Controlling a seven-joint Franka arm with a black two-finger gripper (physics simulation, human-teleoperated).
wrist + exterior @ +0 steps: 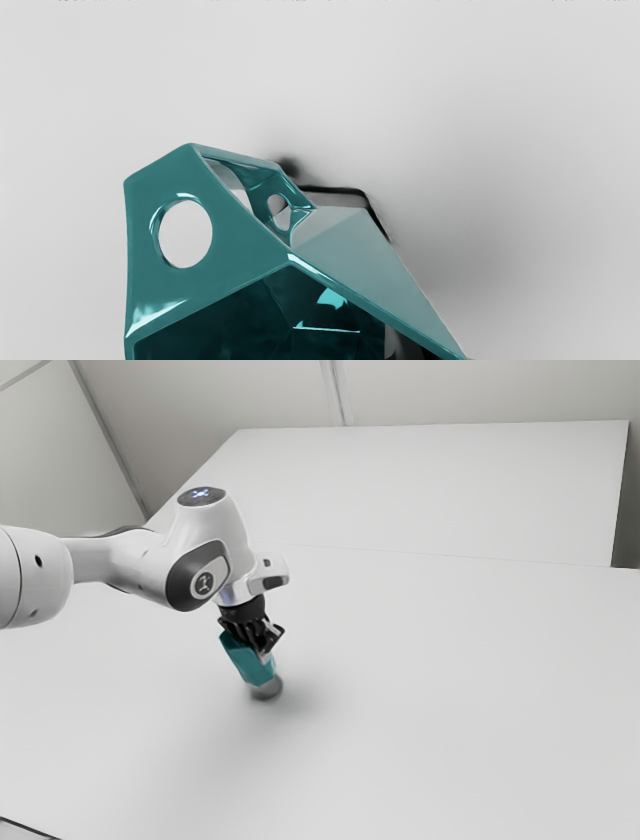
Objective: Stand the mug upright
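The black gripper (263, 646) is at the upper end of the teal mug (250, 664) in the exterior view, shut on its wall. The mug hangs tilted, with its open end toward the hand and its lower end close to the tabletop. In the wrist view the faceted mug (250, 270) shows its dark inside and a handle side with a round hole. A dark part of the gripper (410, 346) shows by the mug's rim at the bottom edge; the rest of the fingers is hidden.
A white table (450, 690) spreads around the mug, with a soft shadow under it. A dark line shows at the exterior view's lower left corner. Pale walls (480, 390) stand behind the table.
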